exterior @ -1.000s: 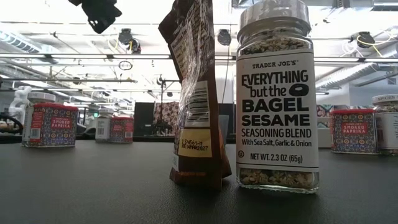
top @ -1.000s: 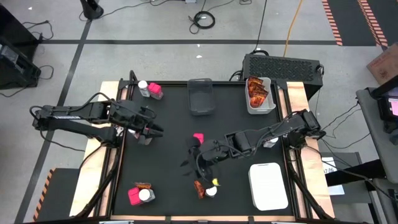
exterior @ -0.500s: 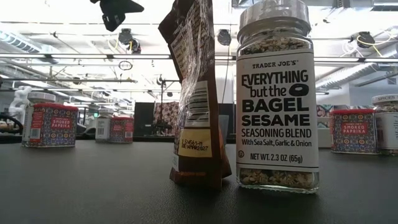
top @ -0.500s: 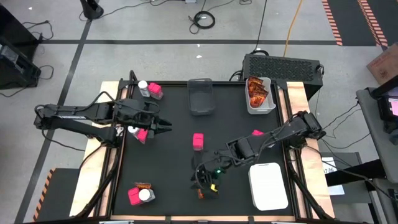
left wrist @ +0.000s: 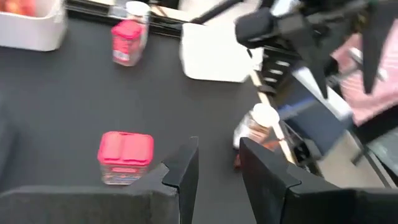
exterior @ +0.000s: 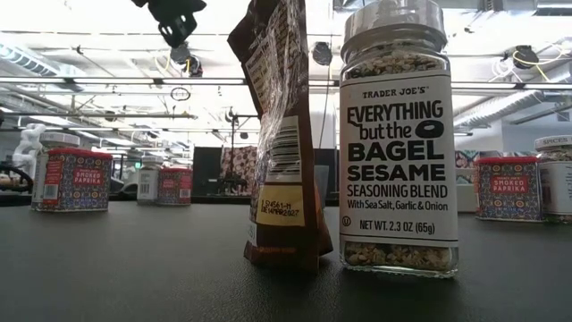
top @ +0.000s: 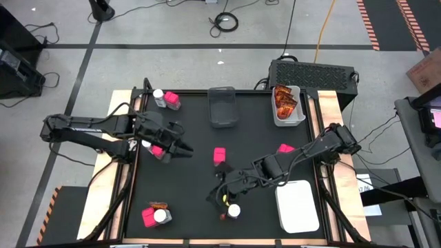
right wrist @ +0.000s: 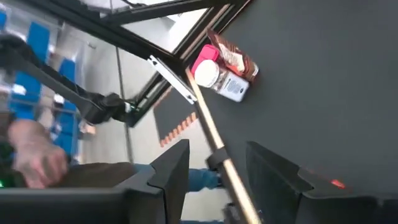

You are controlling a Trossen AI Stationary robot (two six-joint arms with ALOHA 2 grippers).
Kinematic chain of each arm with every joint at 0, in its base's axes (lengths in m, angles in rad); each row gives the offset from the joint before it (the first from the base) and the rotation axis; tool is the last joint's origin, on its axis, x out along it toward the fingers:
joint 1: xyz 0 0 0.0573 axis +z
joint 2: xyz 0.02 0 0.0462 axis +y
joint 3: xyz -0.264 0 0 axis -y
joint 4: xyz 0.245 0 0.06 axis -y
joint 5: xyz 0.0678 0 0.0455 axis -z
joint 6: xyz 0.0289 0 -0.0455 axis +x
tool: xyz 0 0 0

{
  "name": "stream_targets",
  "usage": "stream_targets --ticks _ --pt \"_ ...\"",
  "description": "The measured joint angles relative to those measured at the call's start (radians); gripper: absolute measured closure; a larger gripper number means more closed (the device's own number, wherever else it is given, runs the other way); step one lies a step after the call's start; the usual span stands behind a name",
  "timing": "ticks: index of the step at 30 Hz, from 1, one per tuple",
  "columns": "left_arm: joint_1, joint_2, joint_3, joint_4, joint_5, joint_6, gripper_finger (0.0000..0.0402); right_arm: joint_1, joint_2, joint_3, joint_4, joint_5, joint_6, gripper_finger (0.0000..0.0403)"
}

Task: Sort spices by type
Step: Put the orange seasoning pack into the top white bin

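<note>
The jar [top: 233,211] looks rigid and smooth, best pinched across its body; the right gripper [top: 222,195] hovers beside it, fingers spread.

Table top [top: 193,186]: matt black, smooth. Jar [exterior: 399,143]: clear glossy glass or plastic, paper label, ribbed pale lid. Sachet [exterior: 284,134]: crinkly glossy foil. Pink pack [left wrist: 125,157]: shiny plastic. White bin [top: 298,206]: smooth plastic. Table edges [top: 102,186]: bare wood.
</note>
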Motion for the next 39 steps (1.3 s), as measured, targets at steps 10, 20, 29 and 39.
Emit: stream_targets --ticks 10,20,29,39 --pt "0.0 -0.003 0.0 0.0 0.013 0.134 0.0282 -0.032 -0.001 0.238 -0.264 0.064 0.14 0.028" --pt "-0.001 -0.003 0.0 0.001 0.036 0.153 0.0282 -0.01 0.078 0.285 -0.377 0.116 0.193 0.028" --pt "-0.001 -0.003 0.0 0.001 0.039 0.085 0.0282 -0.009 0.121 0.285 -0.429 0.117 0.185 0.028" --pt "-0.001 -0.003 0.0 0.001 0.033 0.022 0.0282 -0.008 0.153 0.285 -0.509 0.109 0.15 0.028"
